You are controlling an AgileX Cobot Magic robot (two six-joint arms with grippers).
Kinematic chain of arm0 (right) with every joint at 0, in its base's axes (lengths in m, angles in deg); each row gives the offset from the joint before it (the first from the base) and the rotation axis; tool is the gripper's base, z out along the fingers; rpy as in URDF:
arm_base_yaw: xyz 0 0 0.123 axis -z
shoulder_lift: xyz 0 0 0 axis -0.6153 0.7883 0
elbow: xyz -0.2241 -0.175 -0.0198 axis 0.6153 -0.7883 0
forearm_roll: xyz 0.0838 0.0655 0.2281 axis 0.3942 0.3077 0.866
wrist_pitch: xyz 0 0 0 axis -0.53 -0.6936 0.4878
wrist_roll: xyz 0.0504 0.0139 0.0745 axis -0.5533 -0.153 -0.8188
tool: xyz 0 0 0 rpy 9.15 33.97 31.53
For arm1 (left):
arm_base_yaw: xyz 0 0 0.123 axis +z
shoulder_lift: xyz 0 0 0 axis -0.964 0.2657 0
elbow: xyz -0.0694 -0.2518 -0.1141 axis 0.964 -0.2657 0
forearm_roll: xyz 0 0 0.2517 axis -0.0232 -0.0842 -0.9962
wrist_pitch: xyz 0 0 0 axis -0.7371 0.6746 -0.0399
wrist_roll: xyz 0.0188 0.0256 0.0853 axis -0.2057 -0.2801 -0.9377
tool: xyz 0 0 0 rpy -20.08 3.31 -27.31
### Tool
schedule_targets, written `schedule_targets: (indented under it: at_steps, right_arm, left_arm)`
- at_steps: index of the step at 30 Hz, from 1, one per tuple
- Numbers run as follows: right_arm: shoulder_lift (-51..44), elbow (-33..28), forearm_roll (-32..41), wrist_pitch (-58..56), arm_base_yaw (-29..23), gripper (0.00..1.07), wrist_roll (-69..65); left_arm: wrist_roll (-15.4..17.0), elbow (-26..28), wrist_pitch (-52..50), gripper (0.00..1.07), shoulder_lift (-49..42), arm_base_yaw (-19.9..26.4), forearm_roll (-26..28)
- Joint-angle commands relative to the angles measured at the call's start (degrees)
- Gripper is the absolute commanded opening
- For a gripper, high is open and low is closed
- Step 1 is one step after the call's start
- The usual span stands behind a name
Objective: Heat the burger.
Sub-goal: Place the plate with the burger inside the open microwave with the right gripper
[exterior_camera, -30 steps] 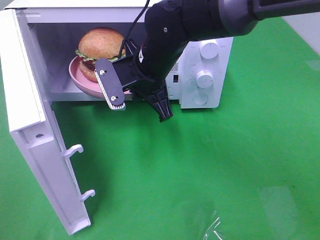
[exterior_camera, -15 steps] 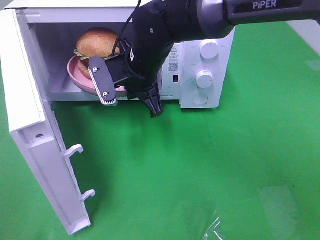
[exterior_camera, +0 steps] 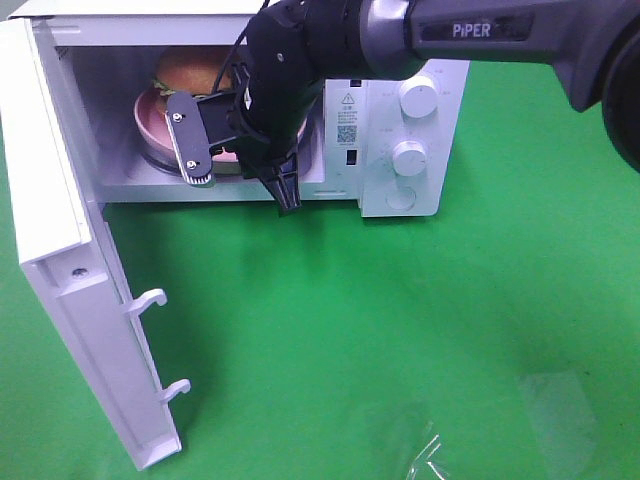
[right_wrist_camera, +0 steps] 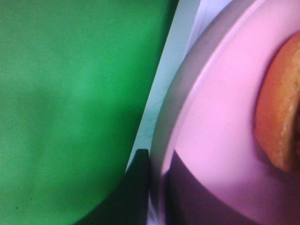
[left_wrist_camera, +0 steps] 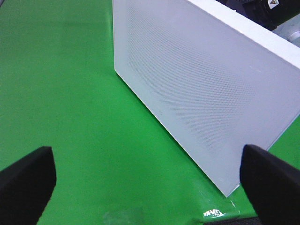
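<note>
My right gripper was clamped on the near rim of the pink plate, my fingers pinched together on it. The plate lay inside the cavity of the white microwave, and the burger rested on the plate toward the back wall. The microwave door stood swung wide. My left gripper hung over the green cloth facing that door's outer side, fingers spread fully apart, holding nothing.
</note>
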Motion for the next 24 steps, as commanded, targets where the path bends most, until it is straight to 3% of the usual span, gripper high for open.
schedule_targets:
  at_steps: [1, 14, 21, 24]
  right_arm:
    - [0.3, 2.6, -1.1, 2.3, 0.5, 0.01, -0.9]
    - [2.0, 3.8, -1.0, 4.5, 1.0, 0.07, -0.9]
    - [2.0, 3.8, -0.7, 4.5, 1.1, 0.22, -0.9]
    - [2.0, 3.8, -0.7, 4.2, 1.1, 0.33, -0.9]
  left_arm:
    - [0.4, -0.1, 0.0, 1.02, -0.3, -0.3, 0.0]
    - [0.4, -0.1, 0.0, 1.02, -0.3, -0.3, 0.0]
    - [0.4, -0.1, 0.0, 1.02, -0.3, -0.3, 0.0]
    - [0.4, -0.1, 0.0, 1.02, -0.3, -0.3, 0.0]
